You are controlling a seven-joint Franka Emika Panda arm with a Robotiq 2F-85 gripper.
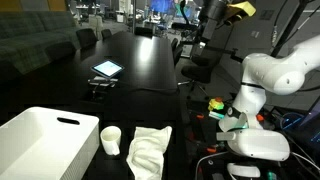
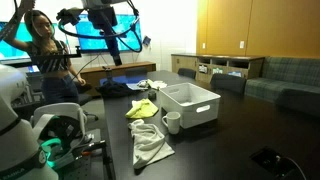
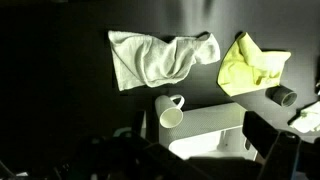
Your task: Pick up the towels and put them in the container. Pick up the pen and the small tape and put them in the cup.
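One rumpled white towel

Table holding a container, a cup and two towels.
In an exterior view the cup stands just beside the container, at its near corner. The first towel lies on the table in front of the cup. The second towel lies left of the container, behind the first. In the wrist view a small roll lies just beside the second towel.
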